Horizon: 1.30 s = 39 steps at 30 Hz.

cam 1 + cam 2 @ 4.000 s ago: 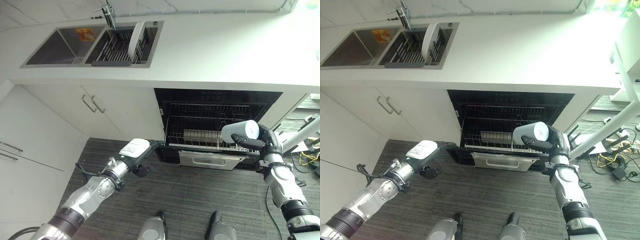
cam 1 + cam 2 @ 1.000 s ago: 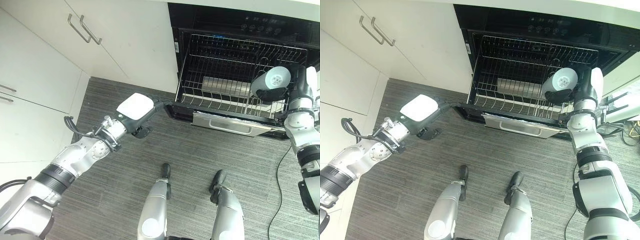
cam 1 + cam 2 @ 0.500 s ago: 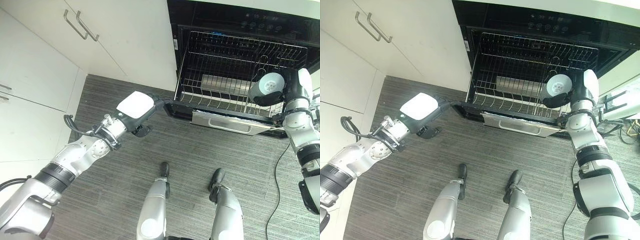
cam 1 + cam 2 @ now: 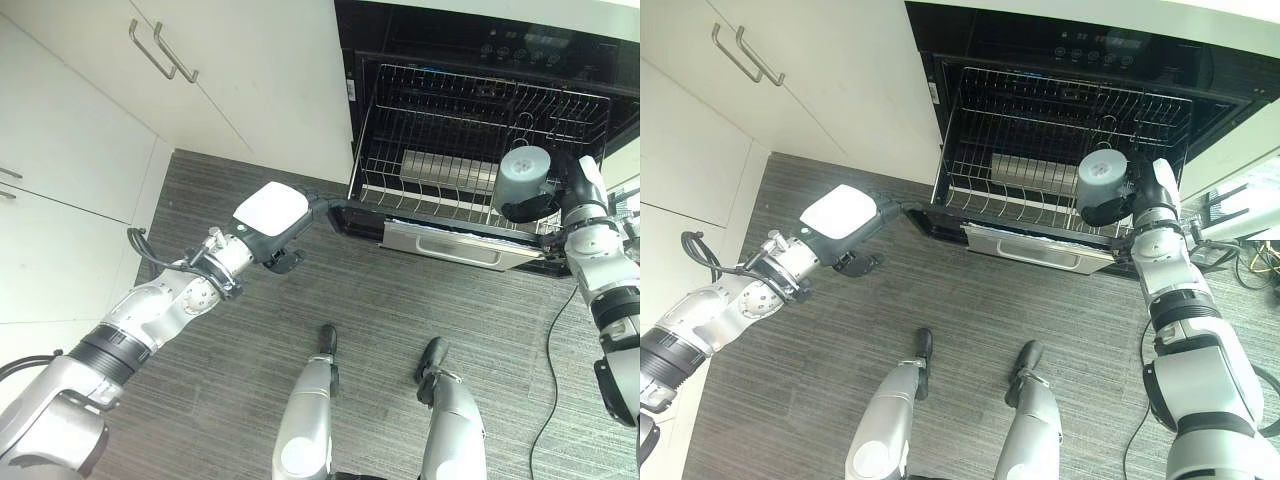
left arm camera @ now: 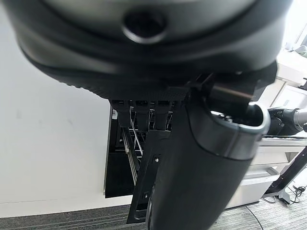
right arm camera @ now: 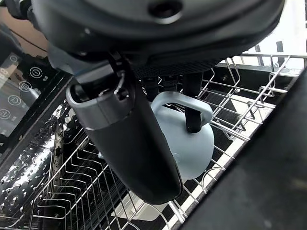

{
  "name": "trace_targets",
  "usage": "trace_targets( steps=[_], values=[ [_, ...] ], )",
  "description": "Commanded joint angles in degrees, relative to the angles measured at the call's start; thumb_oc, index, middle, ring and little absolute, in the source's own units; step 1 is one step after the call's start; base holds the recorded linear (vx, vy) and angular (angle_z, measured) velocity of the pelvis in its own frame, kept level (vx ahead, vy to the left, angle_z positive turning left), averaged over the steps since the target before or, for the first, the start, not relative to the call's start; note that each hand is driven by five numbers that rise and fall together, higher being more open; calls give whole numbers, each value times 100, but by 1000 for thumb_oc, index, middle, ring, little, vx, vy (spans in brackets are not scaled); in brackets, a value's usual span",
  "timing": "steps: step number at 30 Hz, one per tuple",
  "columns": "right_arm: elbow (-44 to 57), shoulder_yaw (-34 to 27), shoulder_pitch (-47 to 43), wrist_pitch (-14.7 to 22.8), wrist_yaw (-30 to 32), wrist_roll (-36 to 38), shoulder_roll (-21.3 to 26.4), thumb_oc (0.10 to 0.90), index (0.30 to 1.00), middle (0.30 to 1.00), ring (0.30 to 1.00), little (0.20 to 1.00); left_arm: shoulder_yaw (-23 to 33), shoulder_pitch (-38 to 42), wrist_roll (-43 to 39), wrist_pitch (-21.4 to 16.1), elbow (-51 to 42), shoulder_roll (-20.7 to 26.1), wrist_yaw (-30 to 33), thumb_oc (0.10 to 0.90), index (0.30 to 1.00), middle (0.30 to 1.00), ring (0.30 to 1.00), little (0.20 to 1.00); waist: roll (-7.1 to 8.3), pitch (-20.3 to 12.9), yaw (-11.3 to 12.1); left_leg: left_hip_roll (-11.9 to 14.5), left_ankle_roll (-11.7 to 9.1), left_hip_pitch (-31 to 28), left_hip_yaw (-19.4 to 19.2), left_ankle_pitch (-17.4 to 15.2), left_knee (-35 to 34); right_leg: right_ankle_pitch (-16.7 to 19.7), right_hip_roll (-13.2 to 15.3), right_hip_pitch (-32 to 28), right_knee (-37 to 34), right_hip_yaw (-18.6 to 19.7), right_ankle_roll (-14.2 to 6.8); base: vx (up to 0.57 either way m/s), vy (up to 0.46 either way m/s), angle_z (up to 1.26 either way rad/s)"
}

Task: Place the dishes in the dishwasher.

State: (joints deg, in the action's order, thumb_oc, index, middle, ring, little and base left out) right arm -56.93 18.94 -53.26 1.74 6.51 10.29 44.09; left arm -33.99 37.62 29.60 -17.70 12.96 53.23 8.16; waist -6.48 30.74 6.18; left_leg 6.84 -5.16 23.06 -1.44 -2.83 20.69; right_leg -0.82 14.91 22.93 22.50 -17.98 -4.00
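A grey-blue mug [image 4: 523,175] hangs base up over the right side of the pulled-out dishwasher rack [image 4: 440,150]. My right hand [image 4: 1137,190] is opening around it, and the right wrist view shows a finger through the mug's handle [image 6: 184,103], with the mug [image 6: 192,139] just above the wire tines. My left hand [image 4: 272,215], with a white cover on its back, reaches straight fingers to the front left corner of the dishwasher drawer [image 4: 338,208] and holds nothing.
A pale grey insert [image 4: 445,170] lies in the middle of the rack. The drawer's silver front [image 4: 440,245] juts out over the grey floor. White cabinet doors with bar handles [image 4: 165,50] stand to the left. White furniture [image 4: 1240,215] is close on the right.
The right hand has turned the mug from its side towards base up and brought it lower over the rack. The left hand has stayed at the drawer's corner.
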Motion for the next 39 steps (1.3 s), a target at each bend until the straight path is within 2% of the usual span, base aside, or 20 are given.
trace_targets(
  steps=[1,3,7,11,16,17,20,24,28,32,35,36,38,39],
  values=[
    [212,-22,-336,466,-395,483,278,800,900,900,900,900,578,381,-181,-198,-315,134,126,800,900,900,900,900,29,-95,-59,-531,395,-92,-470,-95,-350,-1061,-523,40,768,206,3,0,0,0],
    [430,-63,-316,584,-225,239,327,800,900,900,900,900,623,354,-164,-224,-313,159,85,800,900,900,900,900,49,-94,-71,-540,405,-83,-465,-92,-350,-1074,-511,72,815,210,-3,0,0,0],
    [684,-52,-241,383,114,-353,405,800,900,900,900,900,663,318,-146,-217,-337,172,44,800,900,900,900,900,63,-94,-100,-539,418,-56,-486,-88,-350,-1069,-520,113,829,221,-6,0,0,0],
    [877,-85,-117,239,576,-566,489,800,900,900,900,900,682,241,-149,-184,-390,205,41,800,900,900,900,900,63,-94,-148,-531,430,-46,-507,-102,-350,-1067,-541,142,823,260,-7,0,0,0],
    [1233,-342,62,206,1482,-733,503,800,900,900,900,900,723,183,-182,-61,-513,207,-31,800,900,900,900,900,50,-94,-212,-521,434,-57,-532,-141,-350,-1066,-598,130,767,313,-13,0,0,0],
    [1406,-439,144,281,1825,-769,492,800,900,900,900,900,767,134,-168,-28,-556,195,-58,800,900,900,900,900,51,-94,-231,-519,436,-59,-539,-145,-350,-1068,-610,129,758,324,-15,3,17,-5],
    [2143,-877,510,182,2332,-889,476,800,900,900,900,900,936,-94,-160,16,-680,207,-89,800,900,900,900,900,48,-94,-302,-521,445,-109,-568,-187,-350,-1089,-625,95,749,364,-27,20,32,-9],
    [2764,-1181,895,-28,2636,-988,389,800,900,900,900,900,1118,-338,-101,59,-818,168,-94,800,900,900,900,900,27,-94,-366,-521,448,-135,-608,-215,-350,-1111,-625,78,736,401,-19,3,38,-5],
    [3199,-1470,1233,57,2770,-921,327,800,900,900,900,900,1242,-556,-102,96,-951,182,-61,800,900,900,900,900,-16,-94,-425,-527,451,-176,-642,-248,-350,-1141,-627,54,733,431,-9,-2,46,-5],
    [3578,-1599,1453,278,2891,-876,176,800,900,900,900,900,1361,-723,-75,126,-1013,139,-58,800,900,900,900,900,-37,-94,-457,-522,452,-224,-663,-266,-350,-1156,-644,1,711,452,-1,-3,42,-9],
    [4424,-1835,1974,902,3037,-621,-110,800,900,900,900,900,1551,-1059,107,246,-1138,13,3,800,900,900,900,900,-23,-97,-537,-492,470,-301,-697,-303,-350,-1159,-680,-87,655,485,7,-7,64,-2],
    [4573,-1868,2057,974,3022,-597,-172,800,900,900,900,900,1582,-1107,148,269,-1158,-19,10,800,900,900,900,900,-20,-102,-552,-486,472,-310,-704,-308,-350,-1161,-683,-94,651,490,7,-6,63,-3],
    [5312,-1993,2554,1547,2880,-322,-507,800,900,900,900,900,1730,-1420,350,371,-1259,-148,111,800,900,900,900,900,-20,-158,-628,-457,488,-373,-733,-350,-350,-1175,-700,-175,596,520,5,-1,91,-6],
    [5873,-2018,2876,2076,2587,-165,-772,800,900,900,900,900,1828,-1657,481,479,-1333,-242,206,800,900,900,900,900,-28,-217,-684,-427,490,-430,-761,-383,-350,-1203,-704,-264,557,516,5,-1,99,-11]
  ],
)
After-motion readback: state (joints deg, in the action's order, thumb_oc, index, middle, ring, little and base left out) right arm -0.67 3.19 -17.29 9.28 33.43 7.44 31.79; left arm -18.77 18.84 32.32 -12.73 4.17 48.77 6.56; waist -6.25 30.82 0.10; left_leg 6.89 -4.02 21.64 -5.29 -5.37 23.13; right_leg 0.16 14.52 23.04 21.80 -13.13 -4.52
